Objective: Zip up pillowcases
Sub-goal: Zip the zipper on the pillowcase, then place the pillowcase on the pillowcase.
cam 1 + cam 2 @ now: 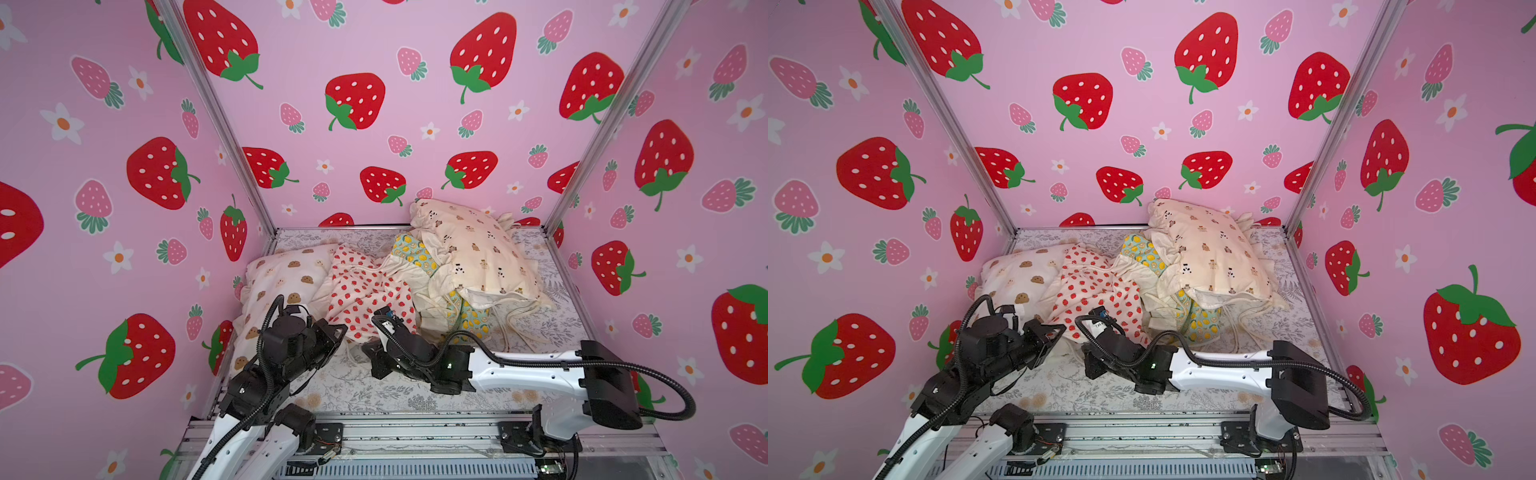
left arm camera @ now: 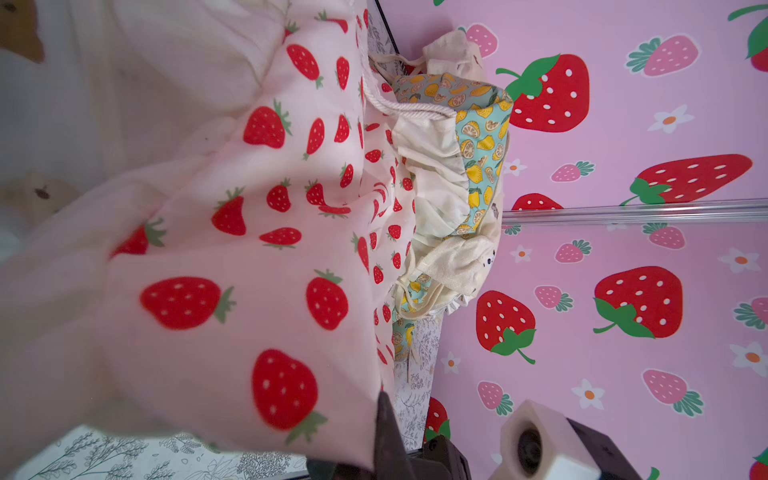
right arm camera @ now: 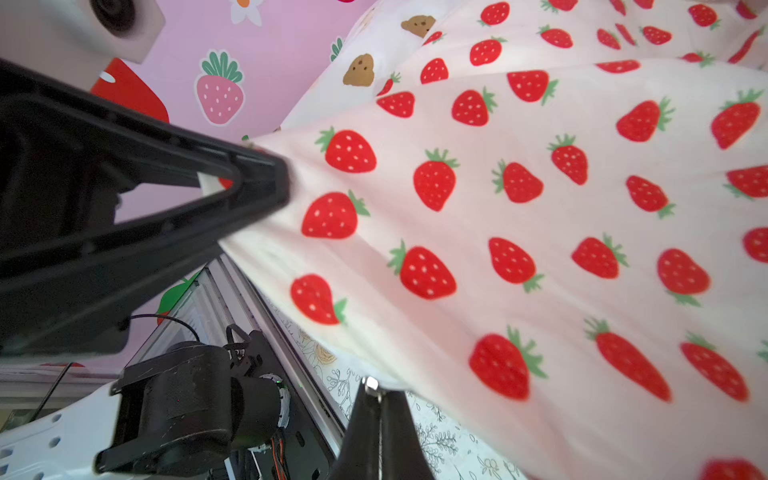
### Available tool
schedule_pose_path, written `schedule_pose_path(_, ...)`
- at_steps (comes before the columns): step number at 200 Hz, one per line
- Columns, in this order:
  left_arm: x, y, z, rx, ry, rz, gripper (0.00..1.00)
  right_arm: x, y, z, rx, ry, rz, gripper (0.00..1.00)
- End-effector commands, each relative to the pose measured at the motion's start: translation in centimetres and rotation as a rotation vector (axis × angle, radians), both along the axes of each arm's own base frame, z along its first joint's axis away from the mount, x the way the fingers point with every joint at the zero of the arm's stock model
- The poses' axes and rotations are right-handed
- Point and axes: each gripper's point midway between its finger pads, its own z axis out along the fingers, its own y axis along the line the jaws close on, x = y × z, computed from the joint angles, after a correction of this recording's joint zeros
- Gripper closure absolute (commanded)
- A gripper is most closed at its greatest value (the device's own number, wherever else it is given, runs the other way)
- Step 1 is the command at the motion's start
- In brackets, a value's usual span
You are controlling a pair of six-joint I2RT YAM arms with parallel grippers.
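Item: strawberry-print pillowcase [image 1: 365, 291], lying just beside cookie-print pillowcase [image 1: 286, 270]. Likely light, limp, bunches easily. Left end effector [image 3: 272, 183] clenched on its edge; right end effector [image 3: 371, 388] clenched on its hem. Likely best hold: hem.

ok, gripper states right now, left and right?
Left gripper: closed, holding the strawberry pillowcase.
Right gripper: closed at that pillowcase's edge; whether it grips anything cannot be told.

I can see no words, numbers or brand names that can be read on anything here, from any side.
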Motion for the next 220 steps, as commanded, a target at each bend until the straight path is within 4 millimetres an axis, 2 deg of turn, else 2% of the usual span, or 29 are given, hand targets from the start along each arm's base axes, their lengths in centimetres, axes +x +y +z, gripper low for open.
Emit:
schedule_pose_path(1,1.0,1.7,3.4,0.056,-0.120,0.074,1.00,0.6,-2.4,-1.3,-0.054,0.075,-0.079,1.00)
schedule_pose_path(58,3.9,2.7,8.5,0.184,-0.244,0.118,1.00,0.6,-5.9,-4.2,-0.147,0.192,-0.120,1.00)
schedule_pose_path(86,5.5,4.0,12.7,0.269,-0.338,0.161,1.00,1.1,-7.9,-5.9,-0.161,0.250,-0.169,1.00)
schedule_pose_path(103,6.5,4.4,14.9,0.318,-0.370,0.168,1.00,1.0,-8.5,-6.4,-0.167,0.275,-0.174,1.00)
schedule_pose_path(107,6.8,4.5,15.3,0.325,-0.372,0.170,1.00,2.1,-8.9,-6.4,-0.165,0.278,-0.206,1.00)
schedule_pose_path(115,7.3,4.4,16.0,0.338,-0.387,0.160,1.00,2.5,-9.2,-6.4,-0.178,0.279,-0.217,1.00)
schedule_pose_path(135,8.6,5.2,17.7,0.392,-0.417,0.185,1.00,3.0,-8.8,-5.7,-0.186,0.261,-0.208,1.00)
schedule_pose_path(152,9.6,6.6,20.0,0.459,-0.464,0.220,1.00,3.5,-6.6,-3.6,-0.145,0.200,-0.148,1.00)
schedule_pose_path(164,10.0,7.3,22.7,0.510,-0.540,0.242,1.00,4.1,-4.9,-1.6,-0.118,0.149,-0.108,0.82)
schedule_pose_path(184,10.0,9.0,26.6,0.666,-0.615,0.282,1.00,4.8,-1.9,2.1,-0.050,0.062,-0.029,0.63)
schedule_pose_path(191,9.8,9.4,27.4,0.728,-0.632,0.284,1.00,5.2,-1.3,2.9,-0.039,0.043,-0.016,0.60)
schedule_pose_path(205,9.3,11.2,26.6,0.830,-0.584,0.334,1.00,6.0,-1.0,3.7,-0.024,0.031,-0.007,0.58)
schedule_pose_path(211,9.0,12.0,25.6,0.869,-0.549,0.354,1.00,6.4,-1.2,3.8,-0.021,0.030,-0.011,0.56)
schedule_pose_path(220,8.4,13.1,22.8,0.904,-0.465,0.383,1.00,6.8,-1.7,3.9,-0.018,0.026,-0.012,0.52)
